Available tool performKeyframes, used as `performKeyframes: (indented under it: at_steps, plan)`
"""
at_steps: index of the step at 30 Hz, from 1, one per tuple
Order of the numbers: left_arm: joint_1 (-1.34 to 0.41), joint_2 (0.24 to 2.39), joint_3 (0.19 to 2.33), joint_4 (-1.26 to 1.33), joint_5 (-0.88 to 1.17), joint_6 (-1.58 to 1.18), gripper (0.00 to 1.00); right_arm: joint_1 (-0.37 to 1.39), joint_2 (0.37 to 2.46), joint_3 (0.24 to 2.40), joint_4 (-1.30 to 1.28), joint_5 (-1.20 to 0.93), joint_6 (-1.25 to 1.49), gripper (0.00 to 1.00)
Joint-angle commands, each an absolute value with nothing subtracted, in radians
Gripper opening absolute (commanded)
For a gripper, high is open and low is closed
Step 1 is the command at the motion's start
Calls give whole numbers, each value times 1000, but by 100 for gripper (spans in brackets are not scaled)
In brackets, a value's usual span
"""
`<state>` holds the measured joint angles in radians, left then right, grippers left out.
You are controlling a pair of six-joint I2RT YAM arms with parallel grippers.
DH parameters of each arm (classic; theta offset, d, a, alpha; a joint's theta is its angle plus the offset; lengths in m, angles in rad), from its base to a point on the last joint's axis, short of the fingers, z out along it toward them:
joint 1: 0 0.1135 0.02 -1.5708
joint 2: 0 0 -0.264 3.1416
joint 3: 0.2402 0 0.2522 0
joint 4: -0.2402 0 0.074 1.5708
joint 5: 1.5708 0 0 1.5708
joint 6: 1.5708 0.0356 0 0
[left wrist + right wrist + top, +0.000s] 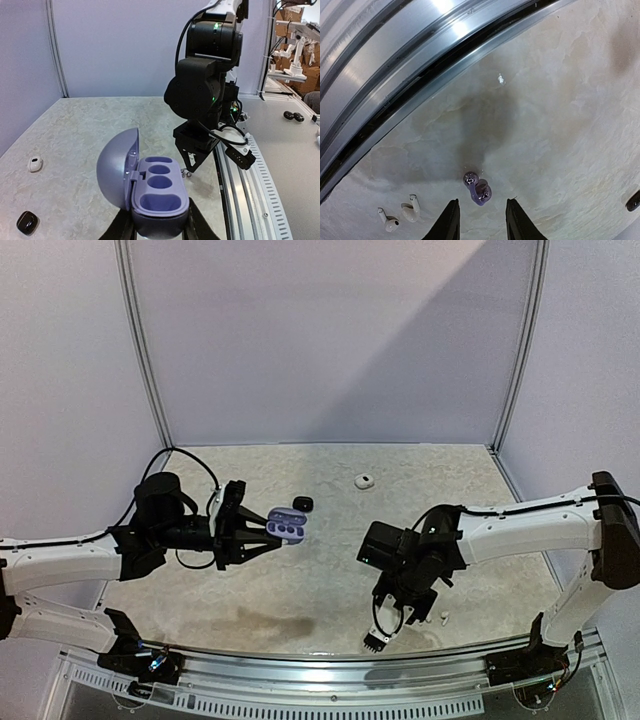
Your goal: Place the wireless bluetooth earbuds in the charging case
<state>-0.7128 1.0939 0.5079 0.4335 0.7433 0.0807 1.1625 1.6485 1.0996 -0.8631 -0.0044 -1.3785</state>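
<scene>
1. Hovering low over the near edge of the table [300, 590], the right gripper [481, 207] is pointing straight down. Its fingers [451, 220] are standing partly apart and gripping nothing.
2. Just ahead of those tips, the dark purplish earbuds [478, 187] are lying on the table, seemingly two touching. The gap is lining up with them, probably so that the fingers can straddle and pinch one.
3. Just off to one side, the white stemmed pair [400, 216] is lying clear of the fingers.
4. Farther in, the left gripper [272, 531] is clamping the purple charging case [159, 197] by its base, seemingly off the table. The lid [117, 170] is hanging open and the cavities are facing up, likely so that the other arm can drop earbuds in.
5. Both wrist views are showing the purplish earbuds; from above, the arm is hiding them. Only the left wrist view is showing the cavities as empty.
6. Farthest off, a small black item [303, 503] and a small white item [365, 480] are lying well apart from both grippers. I cannot tell what they are.
</scene>
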Motion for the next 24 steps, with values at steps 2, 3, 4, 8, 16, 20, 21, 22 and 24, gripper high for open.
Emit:
performKeyframes:
  at_steps: [2,3,4,8,16,20,21,22,24]
  plan:
    - [-708,1074,504,402,729,113,0,1147,1691,1109,-856,-42,-1416,32]
    - [-710,1074,504,401,727,113,0,1142,1696,1119,-868,-44,-1423,32]
    - [-711,1074,505,397,728,114,0,1138,1700,1123,-881,-42,-1434,32]
    - [-712,1075,507,386,731,118,0,1125,1706,1126,-909,-30,-1471,32]
    - [-712,1089,524,370,720,126,0,1123,1744,1128,-898,-16,-1498,20]
    - [-712,1091,529,365,716,132,0,1119,1758,1128,-894,-11,-1515,20]
    - [-712,1091,530,364,717,132,0,1118,1759,1129,-894,-8,-1519,20]
    - [-712,1092,530,361,716,133,0,1116,1758,1130,-894,-6,-1521,20]
    - [-712,1094,531,361,718,134,0,1110,1758,1131,-893,-5,-1530,20]
